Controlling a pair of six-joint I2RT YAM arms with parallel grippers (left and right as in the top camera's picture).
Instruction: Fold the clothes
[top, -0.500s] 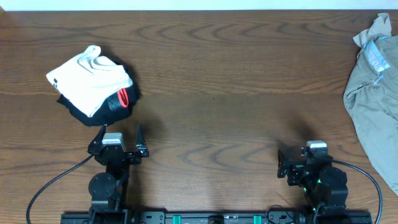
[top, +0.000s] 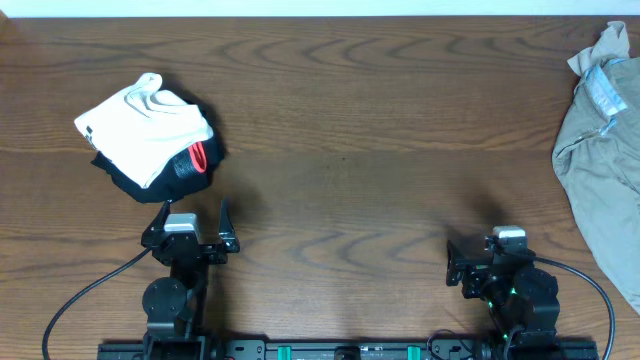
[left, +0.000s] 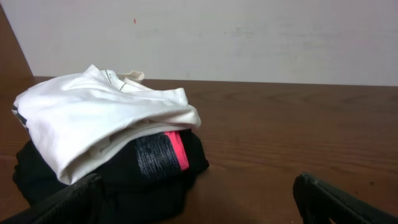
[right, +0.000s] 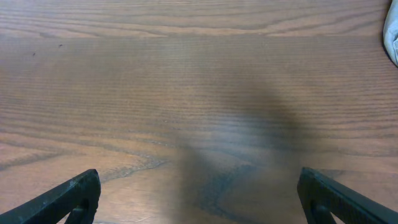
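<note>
Clothes lie at 2 opposite ends of the table (top: 380, 120), and neither arm has hold of any. The left gripper (left: 199, 205) is spread wide and empty, its 2 fingertips just showing at the lower corners of its wrist view. The right gripper (right: 199, 202) is likewise wide apart and empty, with only bare wood grain between its fingers. Both arms sit low at the near edge.

Just ahead of the left gripper is a small stack: a white garment (top: 145, 130) folded on top of a black-and-red one (top: 190, 165), which looks finished. Well apart, at the far right, the khaki shorts (top: 600, 170) lie rumpled, their pale blue waistband (top: 607, 90) turned outward, and part of them runs out of the overhead view. Whether they hang over the table's side cannot be told.

The shorts look like the next job, and the risks follow from where they lie. The right arm must reach sideways to the margin; a pinch on 1 loose layer would lift a flap rather than the garment. Dragging them inward by a bunched corner could twist the legs. If cloth does overhang, a weak grasp could let it slide off. The left arm, swinging across to help, could clip the stack beside it and undo it.
</note>
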